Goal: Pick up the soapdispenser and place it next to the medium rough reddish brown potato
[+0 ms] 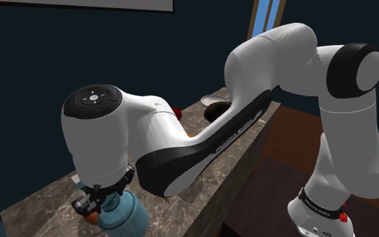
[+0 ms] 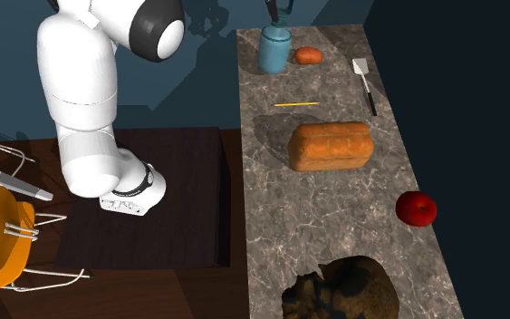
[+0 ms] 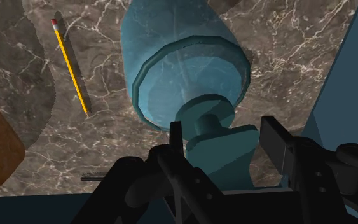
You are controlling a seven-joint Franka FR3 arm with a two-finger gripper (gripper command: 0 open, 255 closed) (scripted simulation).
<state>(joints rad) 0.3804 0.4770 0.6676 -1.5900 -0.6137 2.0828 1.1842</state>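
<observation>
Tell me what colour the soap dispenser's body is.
Teal blue; the soap dispenser shows best in the wrist view.

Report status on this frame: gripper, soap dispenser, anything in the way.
Gripper at pump head, grip unconfirmed. Soap dispenser upright on counter, beside potato. Pencil nearby, not touching.

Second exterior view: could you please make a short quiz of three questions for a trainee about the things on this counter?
1. True or false: the teal soap dispenser stands upright beside the potato.
2. The apple is: A green, B red, C yellow.
3. Which thin yellow thing lies between the soap dispenser and the bread loaf?
Key: 1 true; 2 B; 3 the pencil.
</observation>
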